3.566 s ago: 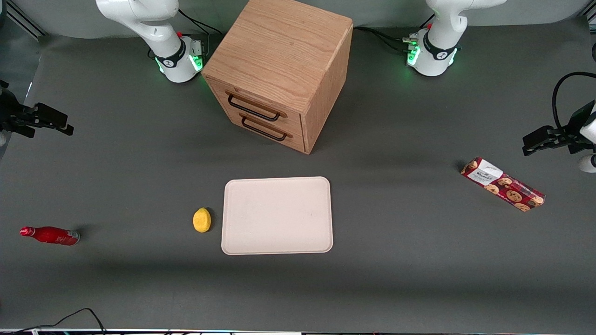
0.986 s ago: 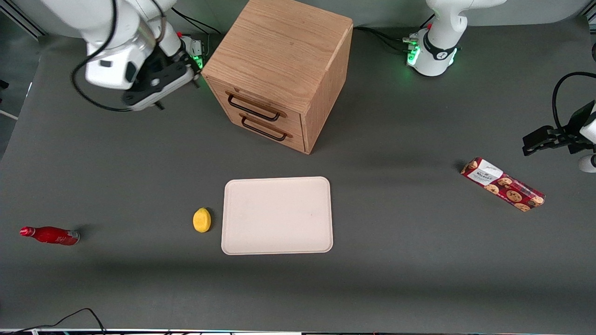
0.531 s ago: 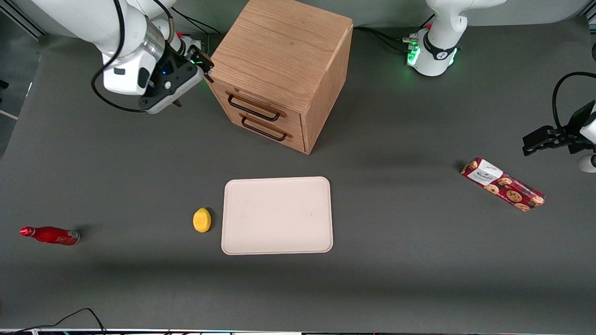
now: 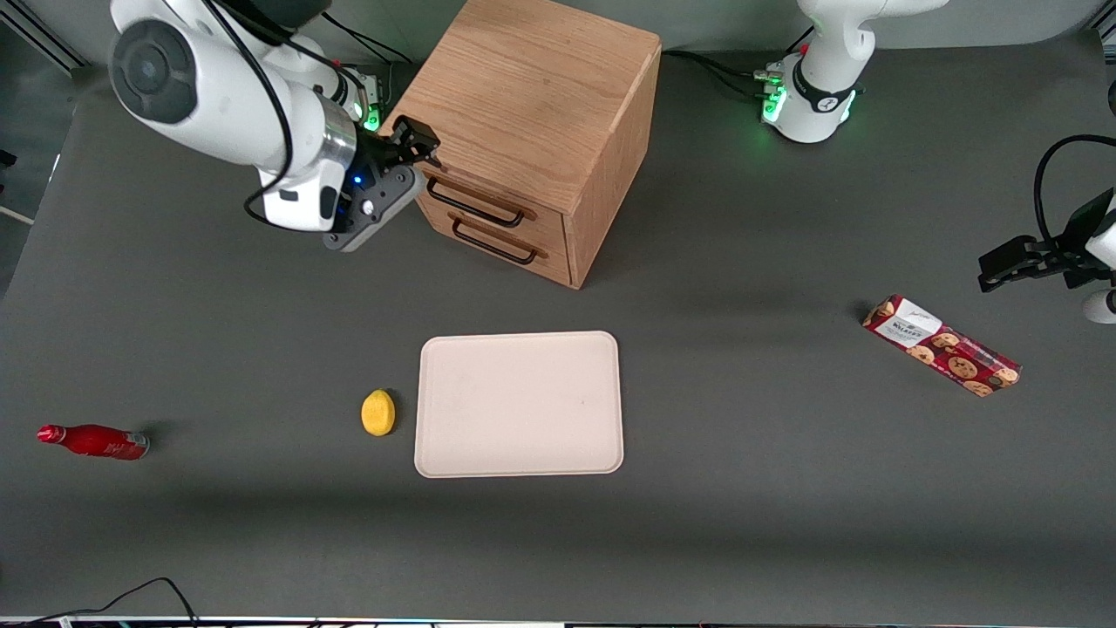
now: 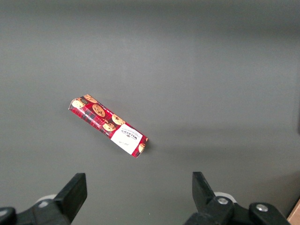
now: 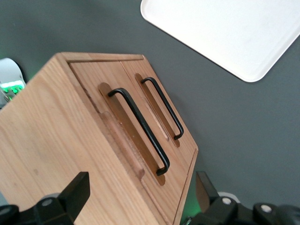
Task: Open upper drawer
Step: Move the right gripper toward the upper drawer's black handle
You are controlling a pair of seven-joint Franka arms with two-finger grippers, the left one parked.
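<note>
Upper drawer (image 4: 488, 194): shut, flush in the oak cabinet (image 4: 532, 96), directly above the lower drawer (image 4: 506, 237).
Handle (image 6: 139, 130): black wire bar, untouched.
Gripper (image 4: 417, 144): held at the cabinet's upper front corner toward the working arm's end of the bench (image 4: 218, 541), just short of the handle.
Fingers (image 6: 75, 192): spread apart, nothing grasped.
Progress: approach judged nearly done; grasp and pull judged outstanding.

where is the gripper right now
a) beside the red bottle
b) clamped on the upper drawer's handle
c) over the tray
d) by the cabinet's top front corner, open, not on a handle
d: the gripper is open at the cabinet corner above the upper drawer, whose handle is ungrasped in the right wrist view.
</note>
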